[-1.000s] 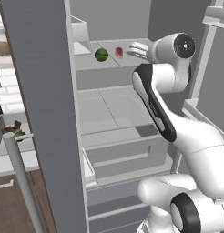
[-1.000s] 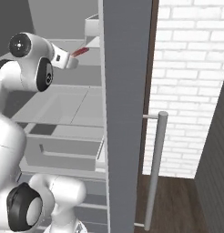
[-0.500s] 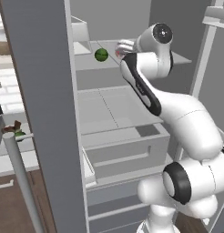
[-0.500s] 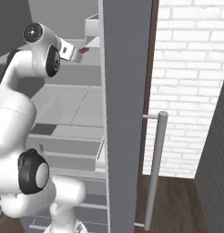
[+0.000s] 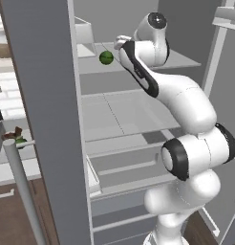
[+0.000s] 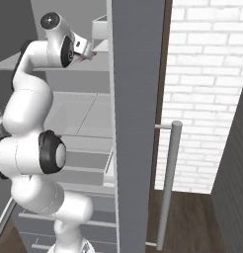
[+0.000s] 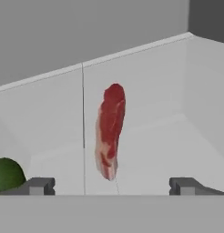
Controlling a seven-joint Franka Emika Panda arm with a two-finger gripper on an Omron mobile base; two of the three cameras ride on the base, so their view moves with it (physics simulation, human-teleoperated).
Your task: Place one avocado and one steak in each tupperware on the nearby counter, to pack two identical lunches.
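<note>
Left base view, left to right: we see the open fridge door's (image 5: 48, 119) grey edge near the left, then an avocado (image 5: 106, 58) on the upper shelf (image 5: 186, 60), just left of the arm's wrist. The arm reaches up into the fridge over that shelf.

Hand view: the avocado (image 7: 7, 174) sits at the lower left edge, close to the left fingertip (image 7: 38, 185). The steak (image 7: 110, 129) lies lengthwise mid-shelf, centred ahead of the gripper (image 7: 111, 186), near the back wall. Jaws are spread fully wide, nothing between them, no contact with the steak.

Right base view: we see the steak's red edge (image 6: 94, 52) just right of the wrist, on the top shelf beside a white bin (image 6: 101, 27).
</note>
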